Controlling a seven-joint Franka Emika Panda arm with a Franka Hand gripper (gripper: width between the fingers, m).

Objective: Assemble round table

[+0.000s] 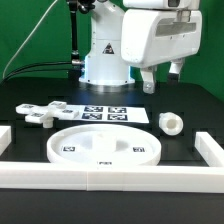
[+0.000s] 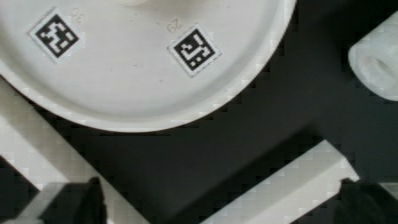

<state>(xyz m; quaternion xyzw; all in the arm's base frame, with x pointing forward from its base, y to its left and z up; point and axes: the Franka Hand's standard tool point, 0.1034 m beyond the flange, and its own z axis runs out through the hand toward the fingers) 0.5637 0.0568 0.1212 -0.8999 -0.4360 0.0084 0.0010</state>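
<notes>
**Inspector:** Condition of the jaws?

**Assistant:** Spread wide, with nothing between them and nothing held. In the exterior view they hang clear above the worktop point(image 1: 195, 105), at about 1 o'clock from the disc point(image 1: 105, 143). In the wrist view both tips are dark and stand well apart.

**Inspector:** Where is the disc?

**Assistant:** It lies flat on the worktop, rim up, at 6 o'clock in the exterior view and close behind the front rail point(image 1: 110, 180). I cannot tell whether it touches the rail. The wrist view shows part of its round face, carrying two tags point(image 2: 192, 45).

**Inspector:** And the other parts?

**Assistant:** The cross point(image 1: 40, 113) lies flat at 10 o'clock from the disc, apart from it. The post point(image 1: 172, 122) is at 2 o'clock from the disc, also apart, and appears to lie on its side. None of the three parts touches another.

**Inspector:** Fixtures?

**Assistant:** The marker board point(image 1: 105, 113) lies at 12 o'clock from the disc, between the disc and the arm point(image 1: 105, 55). More rails run along the 3 and 9 o'clock edges.
</notes>
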